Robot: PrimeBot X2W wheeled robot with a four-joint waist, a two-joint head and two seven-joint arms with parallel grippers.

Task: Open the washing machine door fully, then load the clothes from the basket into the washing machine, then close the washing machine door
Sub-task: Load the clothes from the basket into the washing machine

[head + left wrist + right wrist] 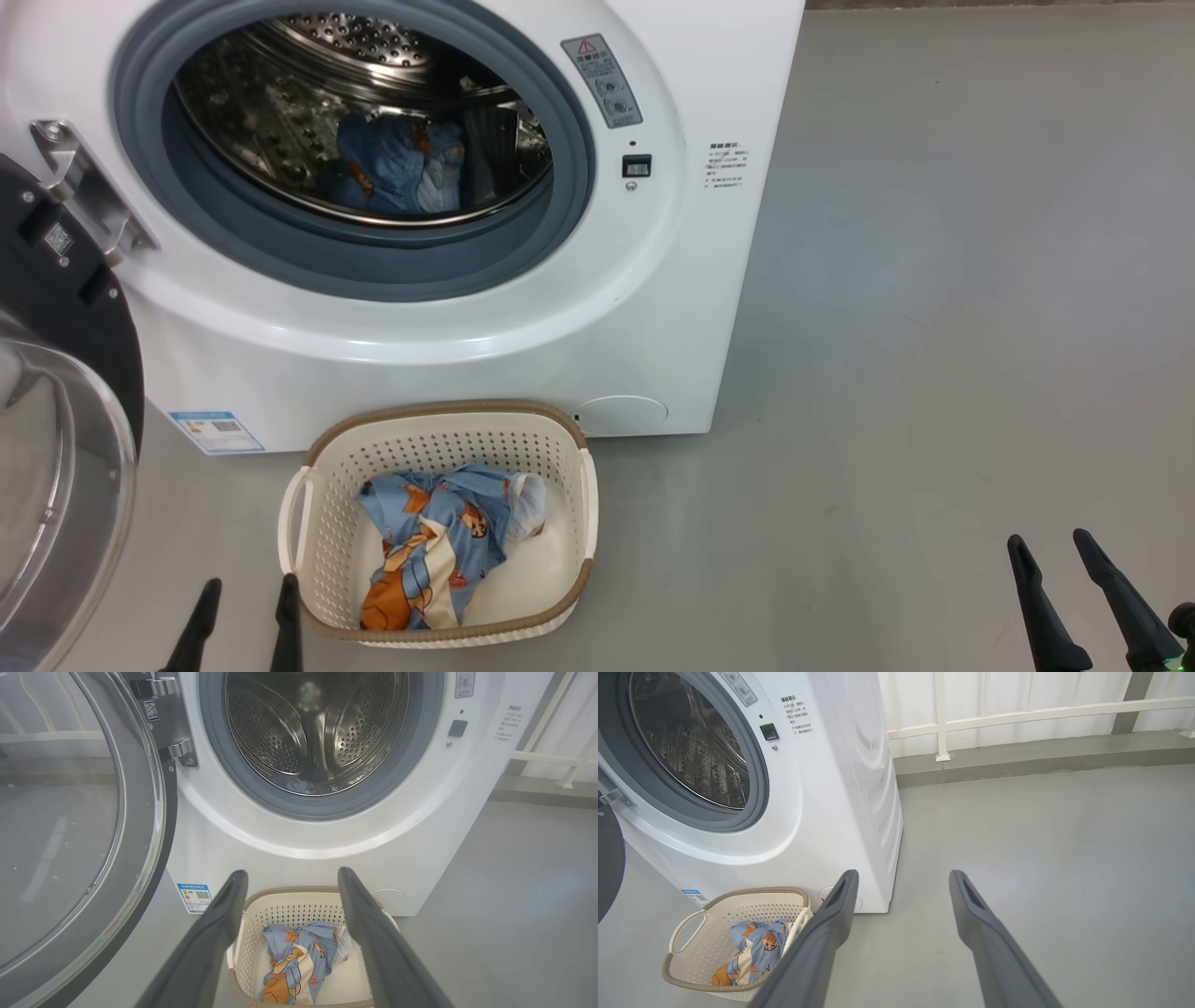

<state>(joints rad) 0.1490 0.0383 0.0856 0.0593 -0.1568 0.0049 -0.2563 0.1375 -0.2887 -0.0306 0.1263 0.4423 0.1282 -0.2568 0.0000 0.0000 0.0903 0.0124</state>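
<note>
Clothes: light blue clothes (439, 546) printed with orange-brown animals are lying crumpled in the basket; more are sitting inside the steel drum (308, 112).
Basket: the cream-white perforated plastic basket (448, 411) is standing at 6 o'clock of the big white front-loading washing machine (523, 355).
Door: the round black-rimmed glass door (56, 280) is hanging open at 9 o'clock.
My left claw (250, 583): I am holding the fingers apart, empty, at the basket's 8 o'clock.
My right claw (1048, 539): I am holding the fingers apart, empty, at its 3 o'clock.

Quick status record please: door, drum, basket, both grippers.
door: washing machine door wide open, hinged at left
drum: loaded garment lies inside the washing machine
basket: basket on the floor before the machine, remaining garment in it
left arm: left gripper open, empty, at the basket's near left corner
right arm: right gripper open, empty, above the floor at right
</note>
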